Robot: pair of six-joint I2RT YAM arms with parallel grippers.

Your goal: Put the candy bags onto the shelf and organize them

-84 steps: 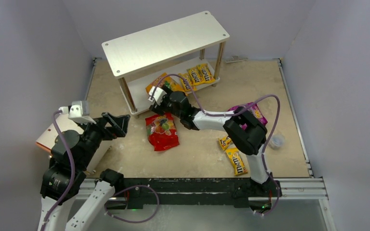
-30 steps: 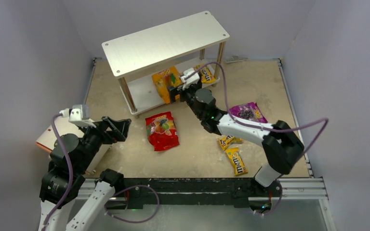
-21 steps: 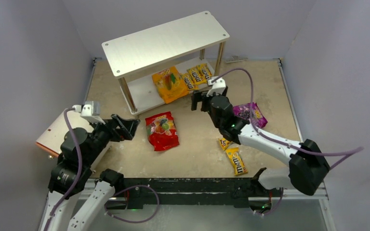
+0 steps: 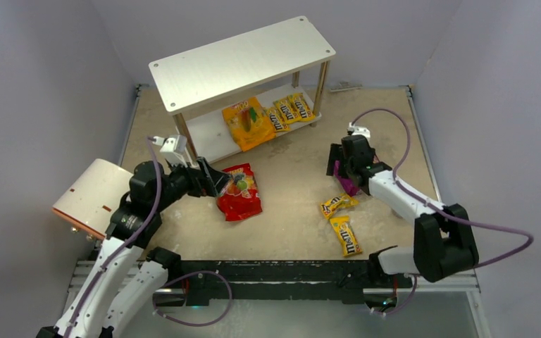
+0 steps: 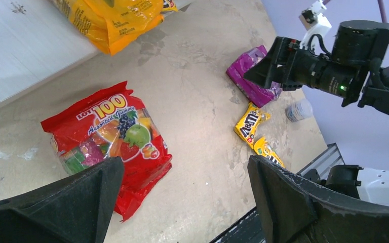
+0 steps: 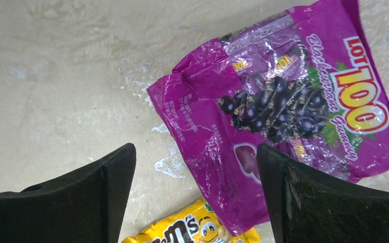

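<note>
Two tools are mine, and both stand with the fingers wide apart, holding nothing. My left tool [image 4: 211,182] is well above the desk [image 4: 289,151], just at the left edge of the red bag [image 4: 241,196]. In its own camera the bag lies flat and face up, just beyond one finger [image 5: 81,202], which covers the near corner of the bag; the finger does not touch it. My right tool [image 6: 195,167] hangs above the purple bag [image 6: 283,111] on the right part of the desk. This bag also lies flat and face up, and its corner comes into the gap between the fingers, below them. Whether the tips reach the desk, I cannot tell.

The shelf [image 4: 243,60] stands at the far side. On its lower board lies the orange bag [image 4: 249,123] – one corner sticks out a little over the board's front edge – and just to the right of it are some small yellow packets [image 4: 289,110], side by side. The red bag is on the desk just in front of the shelf, not on it. Two loose packets [image 4: 338,205] of the same kind lie on the desk, close together, between the purple bag and the near edge. A white cylinder [image 4: 91,193] with an orange rim lies on its side at the left edge, beside my left arm.
</note>
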